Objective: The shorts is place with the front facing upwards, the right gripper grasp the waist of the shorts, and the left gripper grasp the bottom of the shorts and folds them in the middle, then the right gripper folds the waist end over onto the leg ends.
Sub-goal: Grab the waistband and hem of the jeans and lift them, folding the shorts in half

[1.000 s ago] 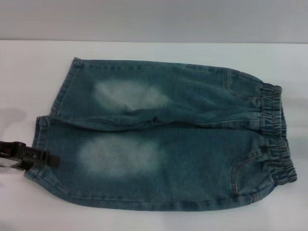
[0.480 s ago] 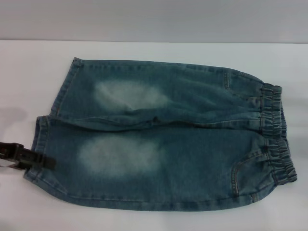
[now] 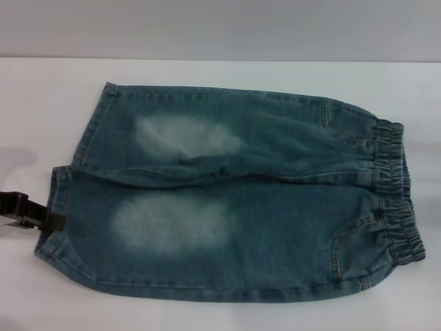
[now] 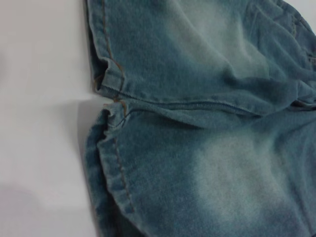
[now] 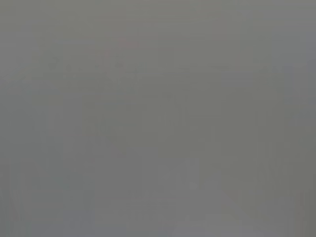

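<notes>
The blue denim shorts lie flat and face up on the white table, pale patches on both legs. The gathered elastic waist is at the right. The leg ends are at the left, with the near hem curled at its lower corner and the far hem flat. My left gripper reaches in low from the left edge, its black tip right at the near hem. The left wrist view looks down on the shorts and the two stitched hems where the legs meet. The right gripper is out of view.
White table surface runs behind the shorts up to a grey back wall. Bare table lies beside the hems. The right wrist view shows only flat grey.
My left gripper has drawn back to the left, from lying over the near leg's hem to its edge. The shorts have not visibly shifted.
</notes>
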Available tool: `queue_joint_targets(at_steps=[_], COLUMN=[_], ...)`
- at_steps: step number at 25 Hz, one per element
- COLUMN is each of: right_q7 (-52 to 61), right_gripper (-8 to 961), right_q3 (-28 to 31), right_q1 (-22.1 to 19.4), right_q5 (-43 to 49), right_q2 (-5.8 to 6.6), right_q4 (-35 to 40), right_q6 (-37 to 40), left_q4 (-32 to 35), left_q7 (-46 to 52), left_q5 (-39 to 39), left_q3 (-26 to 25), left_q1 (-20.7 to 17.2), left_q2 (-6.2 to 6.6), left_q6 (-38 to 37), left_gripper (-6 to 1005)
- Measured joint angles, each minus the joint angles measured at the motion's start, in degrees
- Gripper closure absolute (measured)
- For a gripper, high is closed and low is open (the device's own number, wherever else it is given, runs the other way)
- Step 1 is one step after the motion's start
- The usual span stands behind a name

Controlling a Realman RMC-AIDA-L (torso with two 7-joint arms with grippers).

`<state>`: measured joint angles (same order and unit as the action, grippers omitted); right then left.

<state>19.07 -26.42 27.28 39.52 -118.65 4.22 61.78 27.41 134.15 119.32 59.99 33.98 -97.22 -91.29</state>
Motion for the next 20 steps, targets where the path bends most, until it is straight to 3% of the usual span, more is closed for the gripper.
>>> queue_joint_targets(at_steps=[5,8,13,20], right_q7=[0.0,0.0,0.0,0.0], right_gripper=[413,413,413,413], right_q3=[0.3,0.32,0.32,0.32], right_q1=[-0.04,0.01,0.18,0.23], right_q5=[-0.04,-0.06,-0.06,-0.06], right_q2=[0.03,0.1,0.1,0.08], right_q4=[-0.01,0.0,-0.01,-0.01], right_q6=[-0.08,-0.18,-0.57,-0.72], left_q4=[0.08,0.14,1.06,1.41], left_q7=[-0.05,-0.17,-0.32,0.58], left_q5=[0.0,-0.01,-0.03,-0.05], left_q3=[-0.27,-0.04,-0.35,-0.57], left_q1=[0.19,0.45,0.54,0.51], left_q2=[-0.15,-0.41,-0.71,-0.04], left_q6=[-0.16,-0.32,0.25,0.35], left_gripper=[701,954,1002,956])
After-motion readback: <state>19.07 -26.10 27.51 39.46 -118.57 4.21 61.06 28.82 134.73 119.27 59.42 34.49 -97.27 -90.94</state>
